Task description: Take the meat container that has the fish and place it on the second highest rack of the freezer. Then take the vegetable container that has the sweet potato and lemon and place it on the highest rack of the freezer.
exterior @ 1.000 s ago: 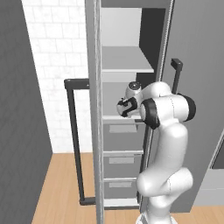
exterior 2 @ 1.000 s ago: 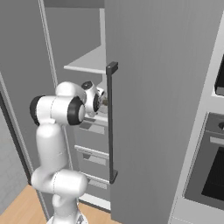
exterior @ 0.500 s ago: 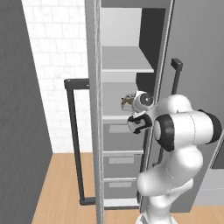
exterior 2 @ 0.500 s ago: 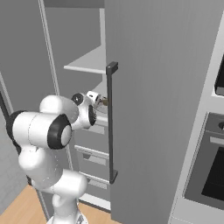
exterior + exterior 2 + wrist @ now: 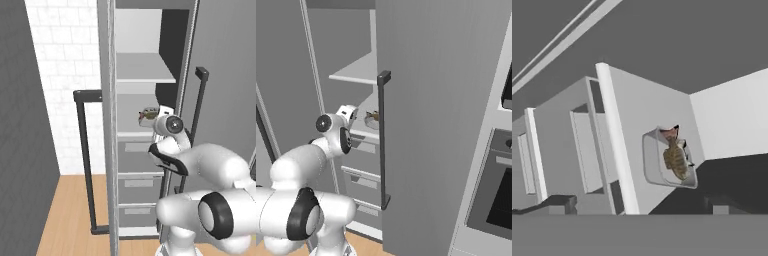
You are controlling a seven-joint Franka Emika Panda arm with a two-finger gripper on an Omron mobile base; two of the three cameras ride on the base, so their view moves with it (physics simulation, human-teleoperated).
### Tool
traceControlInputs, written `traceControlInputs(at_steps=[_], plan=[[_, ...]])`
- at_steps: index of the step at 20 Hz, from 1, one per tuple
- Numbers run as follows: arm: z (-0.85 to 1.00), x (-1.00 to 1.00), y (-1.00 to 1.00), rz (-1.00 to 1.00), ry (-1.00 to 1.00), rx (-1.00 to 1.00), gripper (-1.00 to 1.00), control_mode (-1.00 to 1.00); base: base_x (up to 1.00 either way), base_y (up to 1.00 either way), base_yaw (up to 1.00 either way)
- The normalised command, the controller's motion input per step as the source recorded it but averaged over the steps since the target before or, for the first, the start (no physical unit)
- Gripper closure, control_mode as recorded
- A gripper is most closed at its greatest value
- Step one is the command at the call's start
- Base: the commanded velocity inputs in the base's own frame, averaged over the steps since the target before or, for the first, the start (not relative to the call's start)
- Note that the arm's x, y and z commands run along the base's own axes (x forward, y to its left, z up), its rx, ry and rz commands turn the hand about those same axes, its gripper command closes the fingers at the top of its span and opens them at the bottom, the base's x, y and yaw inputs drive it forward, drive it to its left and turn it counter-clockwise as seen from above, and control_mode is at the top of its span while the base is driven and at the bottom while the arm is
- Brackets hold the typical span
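The freezer [image 5: 145,150] stands open straight ahead of me, its door [image 5: 441,125] swung off to my left. Its lower white shelf [image 5: 642,125], just above the grey drawers [image 5: 137,182], already carries the tray [image 5: 654,162] with the fish [image 5: 675,159]. That tray lies just beyond my hand [image 5: 639,202], a little to its right, the fish's long axis running side to side. My hand is spread and empty, its tips apart, clear of the tray. I judge the next job is the vegetable container.
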Motion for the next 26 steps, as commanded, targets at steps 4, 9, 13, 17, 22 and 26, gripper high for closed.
traceControlInputs(at_steps=[4, 9, 13, 17, 22, 26], plan=[[1.00, -0.68, 0.00, 0.00, 0.12, 0.04, -1.00, -1.00, 0.00, 0.00, 0.00], [1.00, -0.64, 0.00, 0.00, 0.26, 0.00, -1.00, -1.00, 0.00, 0.00, 0.00], [0.73, -0.81, 0.00, 0.00, 0.31, 0.00, -1.00, -1.00, 0.00, 0.00, 0.00], [-0.01, -1.00, -0.04, -0.01, 0.17, 0.00, -1.00, -1.00, 0.00, 0.00, 0.00], [-0.38, -1.00, -0.39, 0.01, -0.29, -0.03, -1.00, -1.00, 0.00, 0.00, 0.00], [-0.12, -0.62, -0.42, 0.14, -0.14, -0.06, -1.00, -1.00, 0.00, 0.00, 0.00]])
